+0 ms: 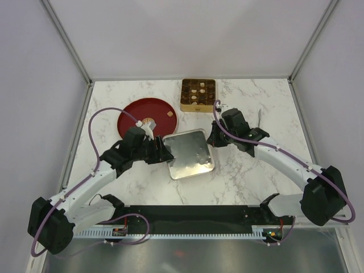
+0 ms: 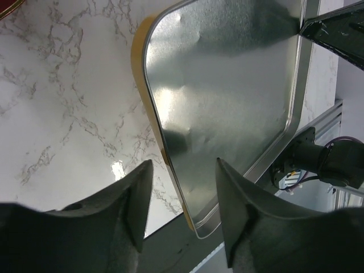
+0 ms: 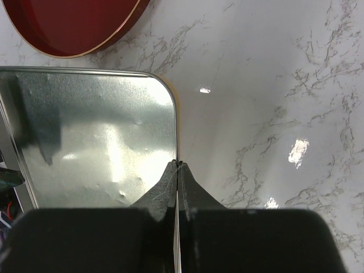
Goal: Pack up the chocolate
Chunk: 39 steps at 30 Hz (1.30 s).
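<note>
done: most chocolate (image 1: 202, 90) sits in gold tin (image 1: 198, 108) | left to do: one piece (image 1: 169, 115) on red dish (image 1: 132, 116) (lid (image 1: 189, 153) not on yet) | left claw (image 2: 183, 170) open around lid edge | right claw (image 3: 177, 166) pinching lid edge

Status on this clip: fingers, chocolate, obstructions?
Right fingers shut on lid rim; left fingers open astride its edge. Chocolate in box, one piece on red dish. Box uncovered.

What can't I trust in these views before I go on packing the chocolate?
- Gold tin: top view only, too small to count filled cells.
- Red dish: left arm covers its near edge; wrist views crop it.
- Left pincer: astride the lid, contact unclear.
</note>
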Available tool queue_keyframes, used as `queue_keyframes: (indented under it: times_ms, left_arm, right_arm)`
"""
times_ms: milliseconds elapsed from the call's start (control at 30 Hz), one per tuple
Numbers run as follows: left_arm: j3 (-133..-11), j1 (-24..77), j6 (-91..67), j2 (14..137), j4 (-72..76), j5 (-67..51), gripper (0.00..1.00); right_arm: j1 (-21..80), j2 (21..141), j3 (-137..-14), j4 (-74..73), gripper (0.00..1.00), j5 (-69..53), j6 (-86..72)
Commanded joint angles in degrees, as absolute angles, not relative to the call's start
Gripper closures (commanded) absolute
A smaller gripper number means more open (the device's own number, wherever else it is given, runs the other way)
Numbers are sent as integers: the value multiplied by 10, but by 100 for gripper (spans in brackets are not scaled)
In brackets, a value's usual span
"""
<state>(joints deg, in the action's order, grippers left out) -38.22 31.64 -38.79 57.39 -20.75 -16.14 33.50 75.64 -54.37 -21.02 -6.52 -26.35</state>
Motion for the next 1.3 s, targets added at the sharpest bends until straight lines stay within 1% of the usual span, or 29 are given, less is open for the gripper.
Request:
queue_keyframes:
  times_ms: [0, 67, 100, 167, 200, 267, 300, 367, 400, 433, 467, 500, 567, 600, 633, 733, 767, 833, 900, 933, 967, 1000, 1033, 1133, 1200, 1267]
  left_arm:
    - [-409, 320, -395, 576, -201, -170, 48]
    - [-417, 320, -388, 579, -199, -187, 52]
    - [-419, 319, -388, 580, -195, -192, 57]
    - [-429, 319, -389, 578, -189, -211, 62]
    - [-432, 319, -391, 578, -186, -217, 66]
    - [-446, 319, -397, 581, -182, -232, 70]
    - [-450, 319, -400, 582, -182, -236, 74]
    - [-458, 319, -410, 588, -181, -249, 78]
    - [-461, 319, -413, 590, -181, -253, 83]
    - [-466, 319, -421, 591, -182, -258, 87]
    - [-468, 319, -424, 597, -183, -264, 90]
    - [-472, 319, -428, 599, -183, -268, 97]
    - [-482, 319, -428, 603, -183, -270, 98]
    - [-486, 319, -425, 605, -183, -271, 98]
    - [-494, 319, -419, 606, -183, -270, 98]
    - [-511, 319, -388, 612, -183, -261, 98]
    - [-514, 319, -377, 613, -183, -251, 98]
    - [-524, 318, -351, 617, -184, -234, 98]
    - [-533, 319, -324, 616, -176, -217, 98]
    - [-536, 320, -292, 609, -171, -212, 98]
    - [-537, 320, -276, 604, -167, -188, 98]
    - [-537, 320, -251, 596, -154, -176, 98]
    - [-538, 320, -237, 583, -146, -158, 98]
    - [-551, 328, -184, 578, -125, -122, 98]
    - [-560, 338, -144, 592, -120, -72, 98]
    - [-574, 363, -118, 611, -116, -4, 98]
  right_arm:
    - [328, 730, -545, -195, 100, -98, -272]
    - [326, 728, -546, -192, 100, -110, -272]
    - [323, 728, -548, -186, 100, -120, -273]
    - [321, 729, -551, -181, 100, -132, -276]
    - [317, 730, -551, -177, 100, -141, -277]
    - [309, 730, -553, -173, 100, -145, -277]
    - [307, 730, -555, -171, 98, -147, -278]
    - [296, 728, -558, -169, 89, -153, -275]
    - [293, 727, -560, -169, 85, -156, -274]
    - [287, 723, -560, -169, 78, -167, -273]
    - [275, 720, -562, -169, 73, -176, -272]
    - [270, 717, -563, -169, 62, -186, -270]
    - [246, 702, -560, -165, 45, -214, -263]
    - [237, 696, -557, -164, 32, -227, -259]
    - [226, 684, -555, -162, 27, -239, -257]
    - [179, 672, -537, -135, 18, -321, -260]
    - [156, 673, -535, -127, 17, -362, -269]
    - [130, 677, -529, -96, 16, -389, -335]
    - [87, 675, -504, -30, 16, -437, -415]
    - [73, 677, -493, -5, 16, -457, -507]
    - [56, 680, -481, 51, 16, -472, -545]
    - [51, 685, -482, 61, 16, -489, -572]
    - [48, 699, -488, 61, 16, -489, -600]
    - [47, 734, -538, 16, 17, -469, -606]
    - [47, 751, -572, 1, 17, -467, -618]
    - [47, 777, -612, -51, 18, -459, -618]
